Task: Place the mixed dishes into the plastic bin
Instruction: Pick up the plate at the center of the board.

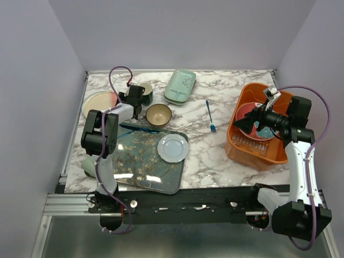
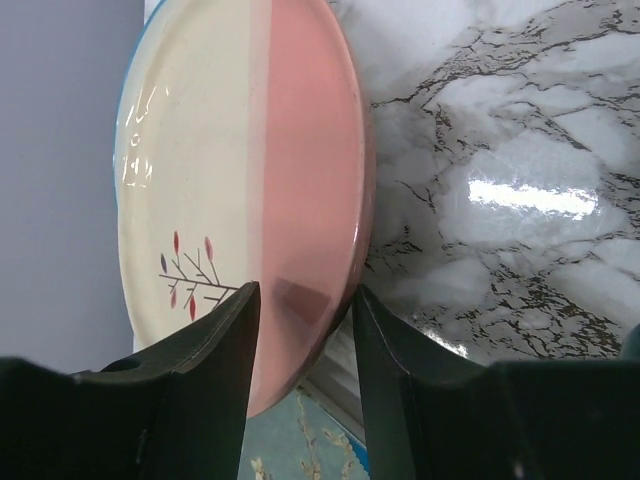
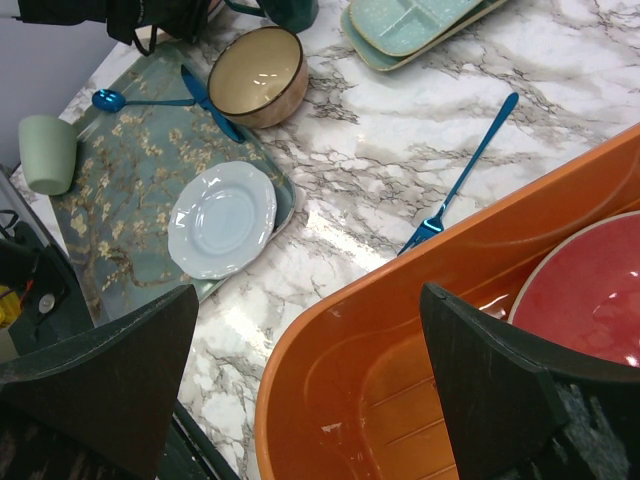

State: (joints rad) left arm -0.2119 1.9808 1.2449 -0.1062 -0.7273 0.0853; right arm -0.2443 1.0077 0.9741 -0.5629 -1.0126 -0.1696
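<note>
The left tool (image 2: 305,292) straddles the plate (image 2: 240,180) rim at upper left, jaws parted and not pinching, while the right tool (image 3: 308,292) gapes empty over the bin (image 3: 350,380) at right, and closing this shallow may let the plate slip onto the tabletop (image 2: 500,150).

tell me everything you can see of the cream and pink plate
The cream-and-pink plate is round and glossy, ceramic by its look: one half cream, the other pink, a paler band between, a small twig with red and blue leaves on the cream. It lies at the far left of the marble table. The left gripper, open, straddles its pink edge; contact is unclear.
</note>
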